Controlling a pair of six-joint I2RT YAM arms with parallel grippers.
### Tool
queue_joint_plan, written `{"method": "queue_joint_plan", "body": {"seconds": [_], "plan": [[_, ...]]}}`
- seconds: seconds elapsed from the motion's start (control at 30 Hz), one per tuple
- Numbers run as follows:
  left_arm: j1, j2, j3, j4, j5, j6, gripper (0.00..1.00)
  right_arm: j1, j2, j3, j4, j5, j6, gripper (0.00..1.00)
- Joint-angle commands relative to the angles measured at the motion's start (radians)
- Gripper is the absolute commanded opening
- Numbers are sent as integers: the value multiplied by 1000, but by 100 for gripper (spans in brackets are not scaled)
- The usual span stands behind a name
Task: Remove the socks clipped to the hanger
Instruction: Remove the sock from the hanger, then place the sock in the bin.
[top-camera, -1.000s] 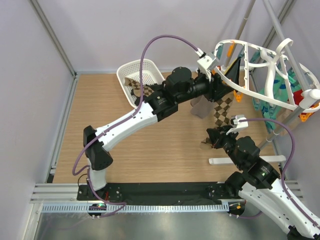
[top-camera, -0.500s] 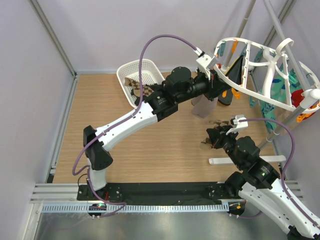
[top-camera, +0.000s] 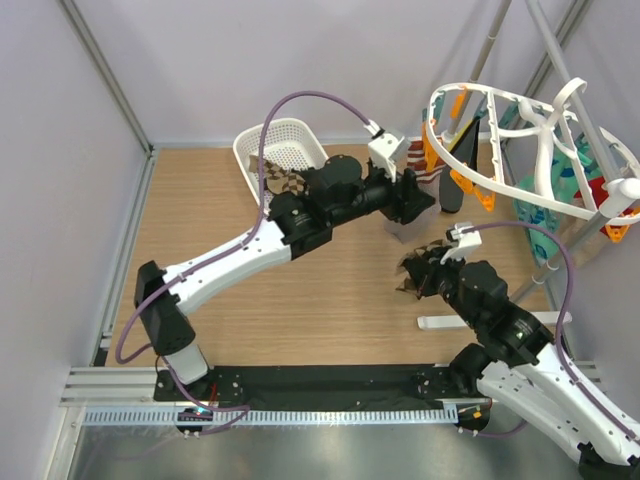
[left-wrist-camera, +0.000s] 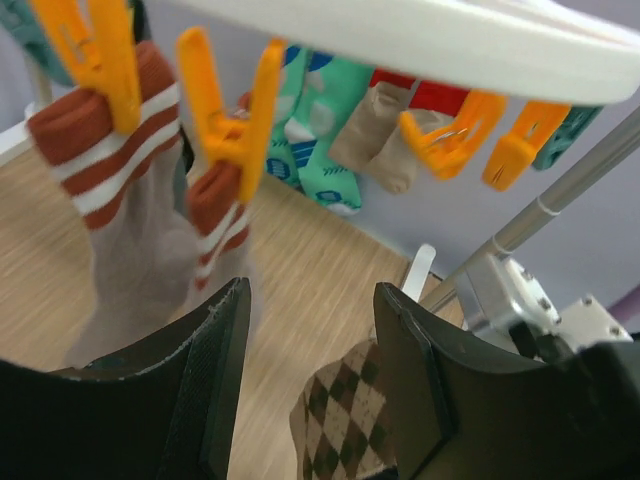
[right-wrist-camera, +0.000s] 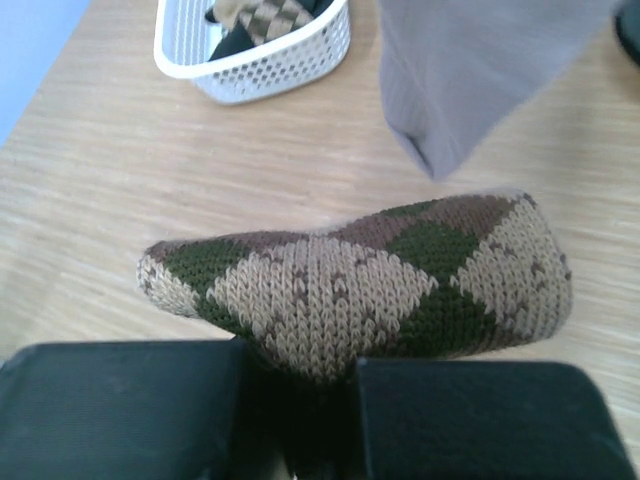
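Right pinching the checked sock, left open and empty.
My right gripper is clamped tight on the diamond-checked sock, over the table and clear of the hanger. My left gripper sits under the hanger rim, jaws apart, nothing between them, near a striped grey sock clipped on orange pegs. Teal socks and beige socks hang further back. The white basket holds more socks.

Robotics lab cell, plain grey walls, aluminium frame post, wood-look tabletop, black mounting rail
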Motion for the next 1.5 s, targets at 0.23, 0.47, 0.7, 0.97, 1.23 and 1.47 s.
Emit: {"method": "queue_joint_plan", "body": {"seconds": [0.23,0.47,0.7,0.97,1.23,1.47], "plan": [[135,-378,-317,-82,-18,-44,57,-2,176,160,41,-143,93,1],[209,-513,-500,-80,247,-96,65,-2,324,272,115,-224,111,1],[206,-501,-546,-12,528,-102,65,2,358,350,146,-243,177,1],[200,-423,-567,48,584,-101,68,-1,326,353,170,-290,205,1],[152,-331,-555,81,651,-139,61,-1,299,350,181,-227,233,1],[164,-302,-511,-10,494,-179,0,-1,278,353,155,-227,225,33]]}}
